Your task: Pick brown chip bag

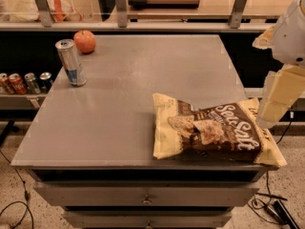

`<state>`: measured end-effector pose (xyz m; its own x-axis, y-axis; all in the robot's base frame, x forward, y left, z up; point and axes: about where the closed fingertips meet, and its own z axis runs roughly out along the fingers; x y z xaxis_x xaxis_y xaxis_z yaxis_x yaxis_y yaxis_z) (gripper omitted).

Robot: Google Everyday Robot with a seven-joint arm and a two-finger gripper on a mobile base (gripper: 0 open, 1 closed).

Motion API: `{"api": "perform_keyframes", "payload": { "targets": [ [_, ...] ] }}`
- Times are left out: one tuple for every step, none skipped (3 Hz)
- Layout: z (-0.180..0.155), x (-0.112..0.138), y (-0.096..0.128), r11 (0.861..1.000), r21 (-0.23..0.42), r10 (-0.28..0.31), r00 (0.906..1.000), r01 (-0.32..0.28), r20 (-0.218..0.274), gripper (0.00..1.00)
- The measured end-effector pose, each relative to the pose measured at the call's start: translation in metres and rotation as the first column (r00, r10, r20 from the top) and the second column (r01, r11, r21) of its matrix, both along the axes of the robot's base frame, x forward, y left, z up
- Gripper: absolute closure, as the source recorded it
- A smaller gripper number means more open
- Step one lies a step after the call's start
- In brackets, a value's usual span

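The brown chip bag [214, 132] lies flat at the front right corner of the bench [133, 104], with its right end at the bench edge. I see the gripper [276, 104] at the right, close over that end. The gripper is open. A can [71, 62] stands upright at rear left, with an orange fruit [85, 41] just behind it.

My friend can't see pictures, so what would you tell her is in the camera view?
A big brown chip bag with pale yellow ends lies flat at the front right of a grey table, and the robot's gripper hangs close by the bag's right end. At the far left sit a silver can and a round orange fruit.
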<state>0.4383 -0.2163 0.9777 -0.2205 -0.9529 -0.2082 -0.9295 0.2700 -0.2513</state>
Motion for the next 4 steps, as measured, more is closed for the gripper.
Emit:
{"api": "perform_keyframes", "payload": {
  "targets": [
    [0.000, 0.000, 0.000, 1.000, 0.000, 0.000, 1.0000, 0.000, 0.000, 0.00],
    [-0.014, 0.002, 0.010, 1.000, -0.001, 0.013, 0.9986, -0.013, -0.051, 0.00],
    [-0.047, 0.007, 0.026, 0.999, 0.015, 0.037, 0.9902, -0.035, -0.135, 0.00],
    [-0.083, 0.011, 0.040, 0.998, 0.025, 0.056, 0.9787, -0.052, -0.197, 0.00]
  ]
}}
